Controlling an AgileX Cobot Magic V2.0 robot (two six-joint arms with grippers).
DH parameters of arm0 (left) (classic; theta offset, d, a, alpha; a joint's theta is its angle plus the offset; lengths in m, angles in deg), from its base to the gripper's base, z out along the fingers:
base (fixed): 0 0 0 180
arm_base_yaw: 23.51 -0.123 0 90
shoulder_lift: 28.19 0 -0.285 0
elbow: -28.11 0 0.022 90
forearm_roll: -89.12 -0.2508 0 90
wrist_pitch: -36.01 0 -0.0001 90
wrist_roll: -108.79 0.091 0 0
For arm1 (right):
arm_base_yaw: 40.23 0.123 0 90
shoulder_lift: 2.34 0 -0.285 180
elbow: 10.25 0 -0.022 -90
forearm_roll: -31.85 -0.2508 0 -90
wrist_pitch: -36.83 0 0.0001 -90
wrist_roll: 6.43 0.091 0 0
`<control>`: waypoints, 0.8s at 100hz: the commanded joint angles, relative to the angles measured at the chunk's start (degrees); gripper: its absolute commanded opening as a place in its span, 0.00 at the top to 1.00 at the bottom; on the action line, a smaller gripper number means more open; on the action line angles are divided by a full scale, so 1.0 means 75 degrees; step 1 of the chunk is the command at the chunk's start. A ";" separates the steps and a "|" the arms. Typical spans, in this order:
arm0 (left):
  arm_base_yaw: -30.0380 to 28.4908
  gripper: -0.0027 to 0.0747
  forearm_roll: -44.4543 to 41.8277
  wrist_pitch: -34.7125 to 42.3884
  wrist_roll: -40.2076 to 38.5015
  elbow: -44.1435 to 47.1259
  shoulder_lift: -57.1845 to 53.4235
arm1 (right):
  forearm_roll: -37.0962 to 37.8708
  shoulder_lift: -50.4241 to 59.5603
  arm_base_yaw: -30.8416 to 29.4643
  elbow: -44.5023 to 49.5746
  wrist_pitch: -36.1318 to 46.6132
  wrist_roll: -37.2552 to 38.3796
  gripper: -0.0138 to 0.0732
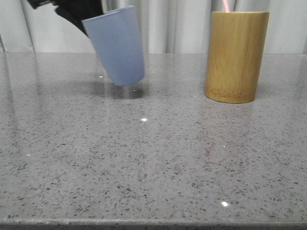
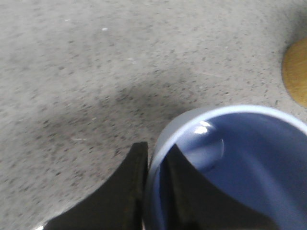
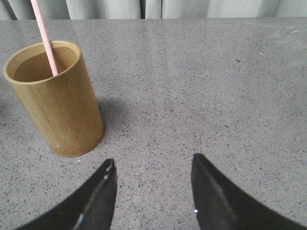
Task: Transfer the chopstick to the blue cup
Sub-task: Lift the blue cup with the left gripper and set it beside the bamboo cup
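Holding the blue cup point(image 1: 116, 45) by its rim: left gripper point(image 2: 153, 177) pinched on the cup wall, one finger point(image 2: 127, 191) outside, the other inside the mouth. Cup lifted clear of the table point(image 1: 153, 167), tilted, rounded base lowest and pointing toward the bamboo holder's side, shadow on the grey stone just beneath. Seen from the left wrist: cup interior point(image 2: 240, 167) empty, a bright glint near the bottom, edge of the holder point(image 2: 296, 72) at the frame border.

Bamboo holder point(image 1: 236, 56) upright on the table, well apart from the cup, on the robot's right. Chopstick point(image 1: 225, 5) standing inside the holder, pink tip poking above the rim in the front view. From the right wrist: chopstick point(image 3: 44, 36) leaning against the holder's inner wall, upper end cut off by the frame; holder point(image 3: 57, 110) casting a shadow on the table.

Right gripper point(image 3: 153, 165) spread wide, nothing between the fingers point(image 3: 98, 196), hovering above bare table near the holder, not touching it.

Pale curtain point(image 1: 177, 24) behind the table.
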 commanded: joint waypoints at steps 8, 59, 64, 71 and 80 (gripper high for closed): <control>0.0285 0.99 0.0251 0.0228 -0.0102 -0.0578 -0.0072 | -0.0024 -0.0077 -0.0027 -0.0269 0.0521 -0.0031 0.40; 0.0339 0.53 0.0324 0.0260 -0.0102 -0.0637 -0.0002 | -0.0024 -0.0077 -0.0027 -0.0269 0.0529 -0.0031 0.40; 0.0339 0.49 0.0363 0.0260 -0.0102 -0.0637 -0.0002 | -0.0024 -0.0077 -0.0027 -0.0269 0.0529 -0.0031 0.40; 0.0339 0.46 0.0409 0.0276 -0.0102 -0.0637 -0.0030 | -0.0024 -0.0077 -0.0027 -0.0269 0.0529 -0.0031 0.40; 0.0339 0.46 0.0426 0.0317 -0.0102 -0.0655 -0.0066 | -0.0024 -0.0077 -0.0027 -0.0269 0.0529 -0.0031 0.40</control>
